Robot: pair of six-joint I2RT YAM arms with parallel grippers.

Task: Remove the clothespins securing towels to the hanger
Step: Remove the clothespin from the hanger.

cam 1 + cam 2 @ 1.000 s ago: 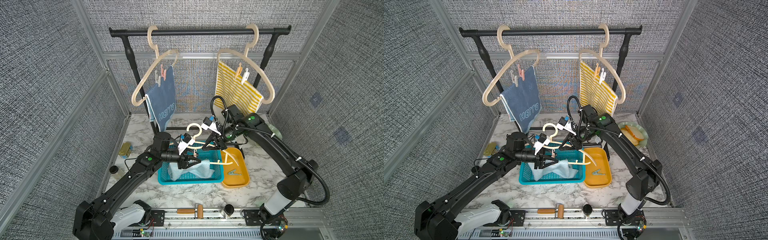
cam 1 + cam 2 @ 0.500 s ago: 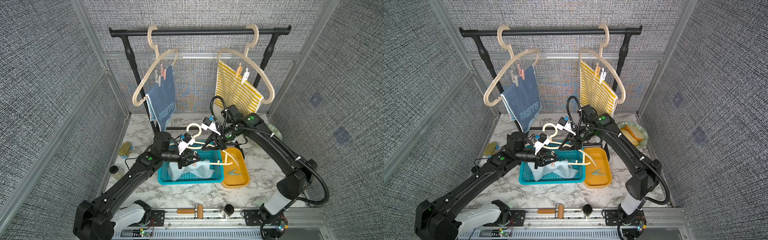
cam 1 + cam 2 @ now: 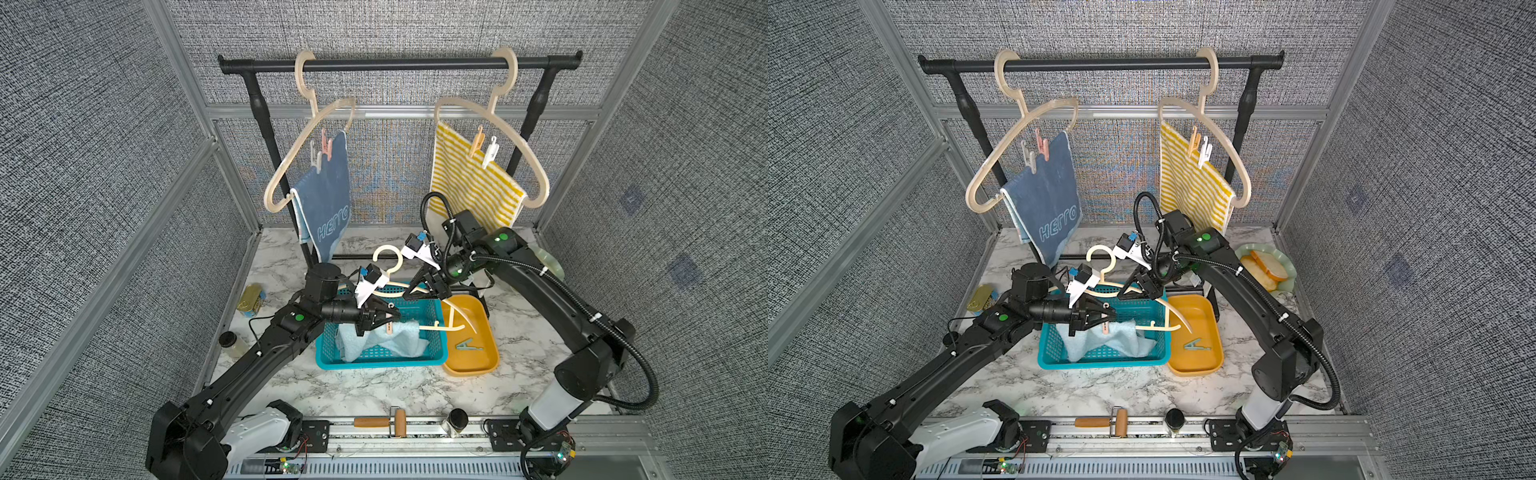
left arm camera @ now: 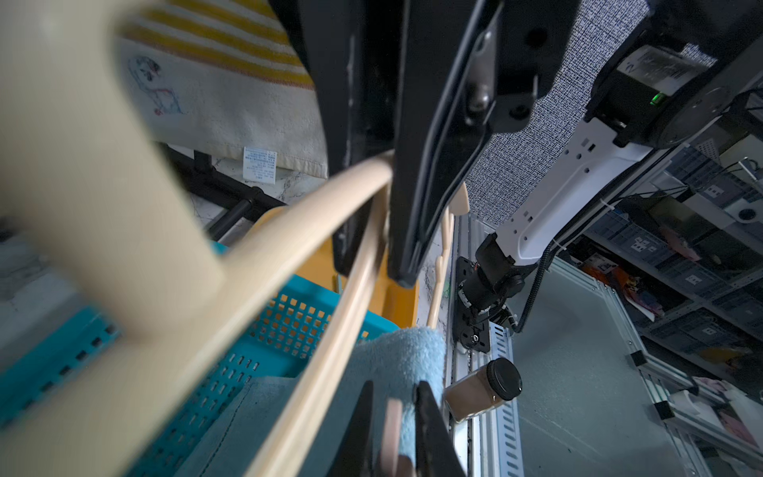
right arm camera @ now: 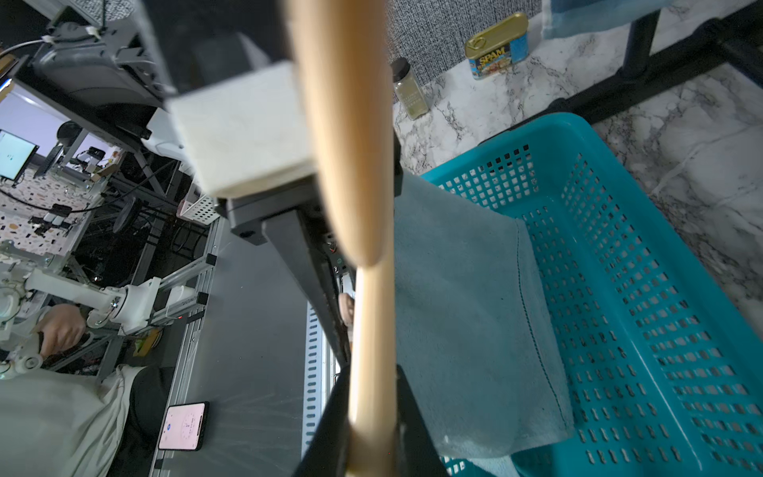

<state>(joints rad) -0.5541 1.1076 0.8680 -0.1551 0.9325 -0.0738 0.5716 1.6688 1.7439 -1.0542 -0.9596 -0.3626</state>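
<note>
My right gripper (image 3: 409,295) (image 5: 371,417) is shut on the bar of a cream hanger (image 3: 388,259) (image 5: 363,124), holding it over the teal basket (image 3: 374,365). A light aqua towel (image 3: 386,345) (image 4: 396,355) hangs from that hanger into the basket. My left gripper (image 3: 390,320) (image 4: 392,396) is shut on a pinkish clothespin (image 3: 1104,328) (image 4: 390,437) clipped on this towel. On the rack, a dark blue towel (image 3: 328,199) carries two clothespins (image 3: 324,151). The yellow striped towel (image 3: 469,187) carries an orange clothespin (image 3: 477,141) and a white one (image 3: 489,151).
A yellow tray (image 3: 469,365) to the right of the basket holds a mint green clothespin (image 3: 467,345). A Spam can (image 3: 251,297) and a jar (image 3: 230,343) stand at the left. A roller (image 3: 395,422) and a dark-lidded jar (image 3: 455,419) sit at the front rail. A plate of bread (image 3: 1266,266) is at the back right.
My left gripper has closed from partly open onto the clothespin on the aqua towel. The right arm and the hanger have stayed in place.
</note>
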